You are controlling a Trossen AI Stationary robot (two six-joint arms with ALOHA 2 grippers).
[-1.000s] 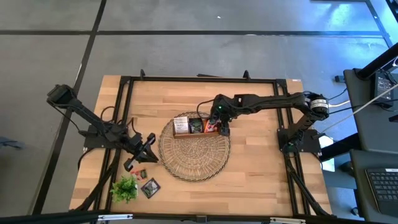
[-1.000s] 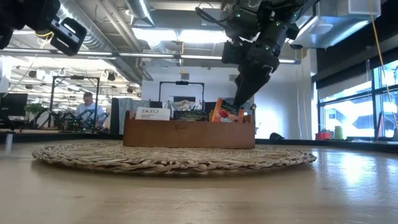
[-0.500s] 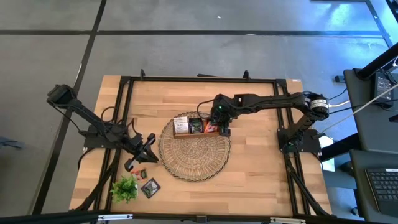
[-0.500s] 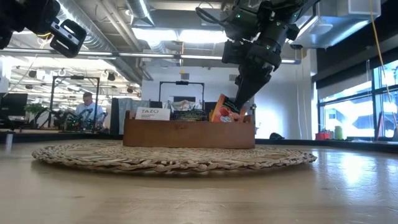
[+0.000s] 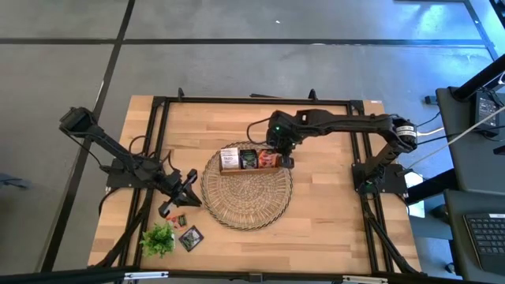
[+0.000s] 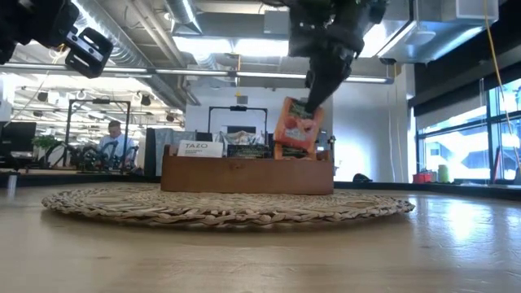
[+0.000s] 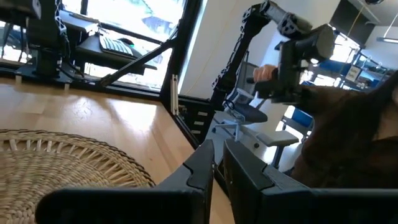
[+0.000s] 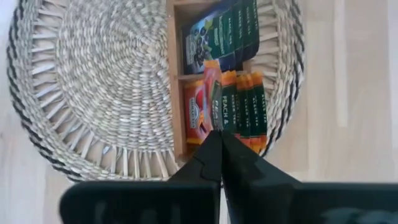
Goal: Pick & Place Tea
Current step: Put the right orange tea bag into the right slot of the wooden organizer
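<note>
One orange sachet (image 6: 297, 128) hangs pinched by its top edge between the closed jaws of the right gripper (image 6: 313, 95), tilted, its lower edge at about the height of the tray (image 6: 247, 174) rim, over the tray's end compartment nearest that arm. Directly beneath the jaws, that compartment holds a row of upright orange sachets (image 8: 245, 107); the next compartment along holds dark sachets (image 8: 219, 36), and the far one a white-labelled pack (image 6: 199, 148). The tray sits on the rear edge of the wicker mat (image 5: 246, 197), which lies on the desk (image 5: 331, 213). The left gripper (image 5: 188, 188) is held well above the desk at the mat's opposite side, its jaws pressed together and holding nothing. Just beyond those jaws on the desk lie a small red sachet (image 5: 181, 220), a dark sachet (image 5: 190, 237) and a green sprig (image 5: 158, 238).
</note>
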